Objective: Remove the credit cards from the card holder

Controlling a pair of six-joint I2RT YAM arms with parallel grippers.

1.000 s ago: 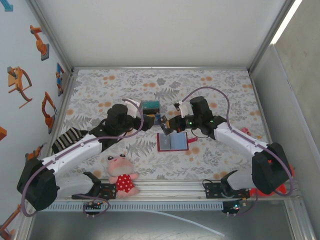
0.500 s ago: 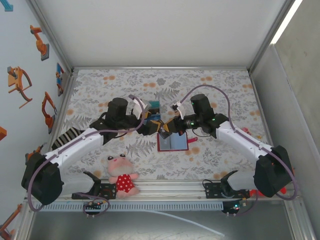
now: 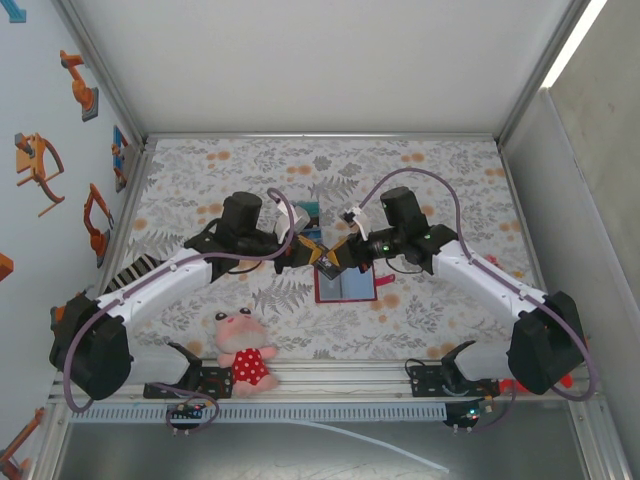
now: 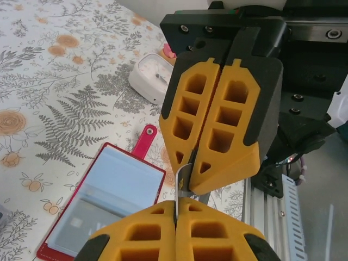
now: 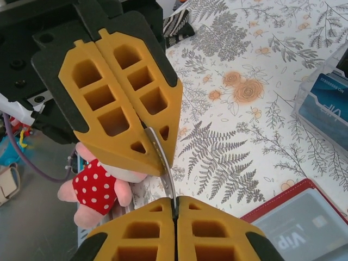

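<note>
Above the table, a thin credit card [image 4: 183, 182] stands edge-on between my two grippers. My left gripper [image 4: 175, 202] is shut on one end of it. My right gripper [image 5: 175, 202] is shut on the other end, and the card [image 5: 166, 175] bends slightly between the yellow fingertips. The two grippers meet tip to tip, left [image 3: 311, 250] and right [image 3: 334, 257], just above the open red card holder [image 3: 346, 285]. The card holder [image 4: 103, 201] lies flat, and a pale card marked VIP shows in its pocket [image 5: 302, 231]. A clear box of blue cards stands on the table behind it.
A plush toy in a red dotted dress [image 3: 243, 352] lies near the front rail. A striped cloth [image 3: 133, 276] sits under the left arm. A small white clock [image 4: 151, 79] rests to the right of the card holder. Enclosure walls ring the floral mat [image 3: 440, 170].
My left gripper moved right to meet the right gripper and closed from wide open onto the card. The right gripper kept its hold and moved a little up and sideways.
</note>
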